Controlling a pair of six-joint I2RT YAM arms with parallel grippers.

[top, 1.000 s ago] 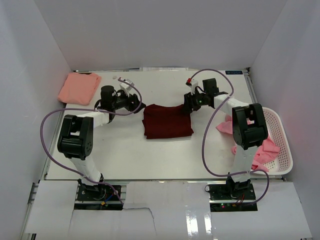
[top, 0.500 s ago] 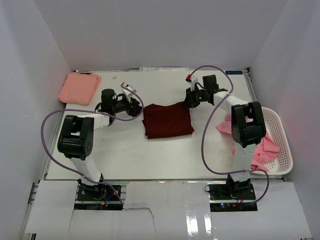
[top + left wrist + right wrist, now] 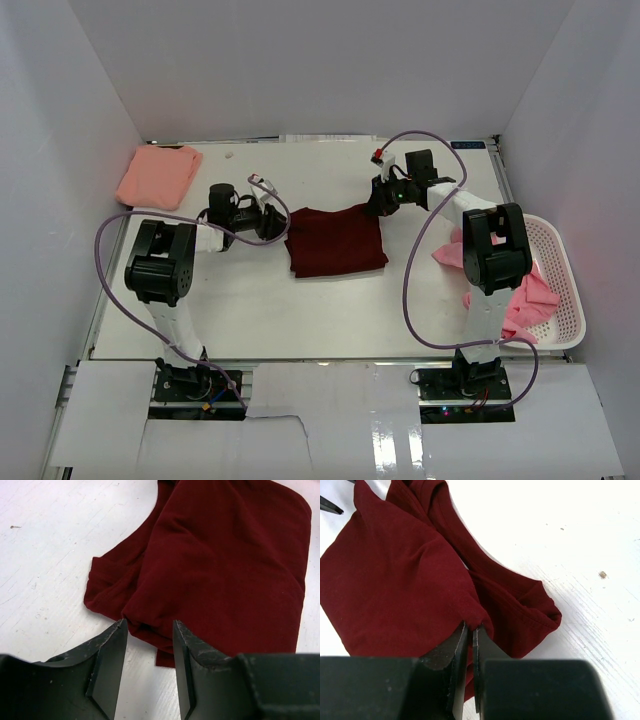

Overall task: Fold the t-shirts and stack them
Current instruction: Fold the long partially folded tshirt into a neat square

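Top external: dark maroon t-shirt [image 3: 335,242] in rumpled, near-square fold.

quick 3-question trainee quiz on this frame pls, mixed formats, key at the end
1. True or false: the right gripper is shut on the maroon t-shirt.
2. Where is the folded salmon t-shirt? A) on the maroon t-shirt B) far-left corner of the table C) table's centre
3. What holds the loose pink t-shirts?

Key: 1 true; 2 B; 3 the white basket.
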